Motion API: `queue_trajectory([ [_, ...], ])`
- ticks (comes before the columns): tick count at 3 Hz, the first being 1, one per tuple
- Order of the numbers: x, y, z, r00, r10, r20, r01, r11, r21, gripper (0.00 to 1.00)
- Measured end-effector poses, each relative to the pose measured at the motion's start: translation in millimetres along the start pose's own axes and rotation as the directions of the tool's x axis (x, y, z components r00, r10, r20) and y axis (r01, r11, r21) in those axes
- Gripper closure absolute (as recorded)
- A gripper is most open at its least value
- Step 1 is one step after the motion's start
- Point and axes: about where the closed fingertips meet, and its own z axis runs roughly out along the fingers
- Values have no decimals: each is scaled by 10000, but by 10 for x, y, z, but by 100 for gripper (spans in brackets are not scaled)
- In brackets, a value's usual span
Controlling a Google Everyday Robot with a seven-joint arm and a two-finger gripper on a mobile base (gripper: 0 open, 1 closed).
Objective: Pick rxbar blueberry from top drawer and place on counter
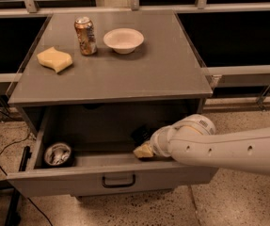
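Observation:
The top drawer [78, 181] stands pulled open below the counter [125, 74]. My white arm reaches in from the right. My gripper [142, 145] is low inside the drawer, right of centre and close behind the front panel. Its pale yellowish tip shows there with a dark shape just behind it. The rxbar blueberry is hidden; I cannot tell whether that dark shape is the bar.
A round dark tin with silvery contents [58, 154] sits in the drawer's left front corner. On the counter stand a soda can [85, 35], a white bowl [123, 40] and a yellow sponge [54, 59]. Cables lie on the floor at left.

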Motion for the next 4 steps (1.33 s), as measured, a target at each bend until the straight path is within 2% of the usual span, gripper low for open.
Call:
queue_trajectory([
  [1, 32, 70, 52, 9994, 177, -310, -182, 9997, -174, 29],
  [2, -2, 63, 7, 9993, 179, -313, -185, 9997, -176, 29],
  [4, -24, 118, 37, 9972, 381, -639, -407, 9983, -410, 41],
])
